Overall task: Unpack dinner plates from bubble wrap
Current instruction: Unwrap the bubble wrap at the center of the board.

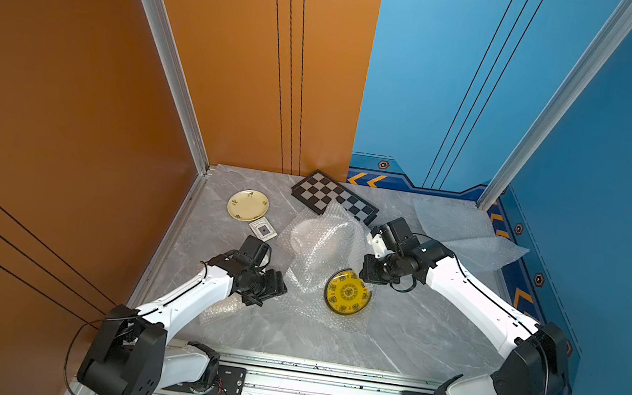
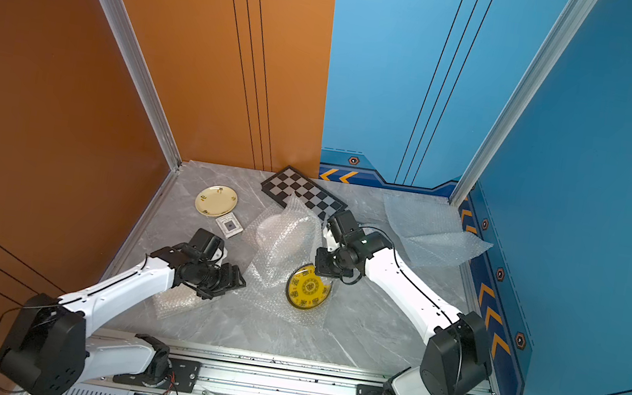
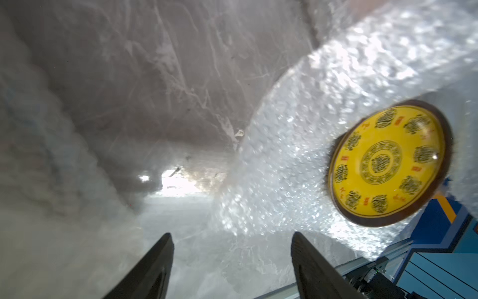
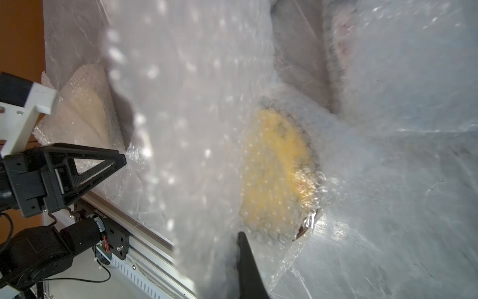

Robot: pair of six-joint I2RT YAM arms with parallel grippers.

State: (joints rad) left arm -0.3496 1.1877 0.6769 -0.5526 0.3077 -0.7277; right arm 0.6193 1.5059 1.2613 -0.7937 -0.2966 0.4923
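1. The yellow plate (image 1: 348,292) is mid-table (image 1: 412,338), toward the front rail, on crumpled wrap (image 1: 319,249). It sits tipped. The rim on the right gripper's side is raised and the opposite rim rests low on the wrap, so its patterned face looks toward my left arm.
2. From the left wrist I see that face almost square-on, with the dark rim all round.
3. The wrap runs lengthwise from the checkerboard (image 1: 333,197) toward the front rail, and a peak of it stands up in front of the board. A round pale shape (image 1: 307,234) shows through it.
4. The right gripper (image 1: 364,277) is pressed together right at the plate's raised rim. In the right wrist view, wrap drapes across the lens and bunches round the one finger (image 4: 245,261) I can see, and the plate shows yellow through it. I can't tell whether it nips rim, wrap or both.
5. The right arm's forearm slants in from the front-right base, with the wrist curled down over the plate.
6. The left gripper (image 3: 231,234) has its fingers spread and grips nothing. It is aimed across the wrap toward the plate.
7. The left arm's forearm reaches in from the front-left base, above a smaller sheet (image 1: 221,306).
8. The pale plate (image 1: 248,205) lies flat and bare toward the far left, with the card (image 1: 262,230) just beside it. A far sheet (image 1: 464,234) lies at the right wall.
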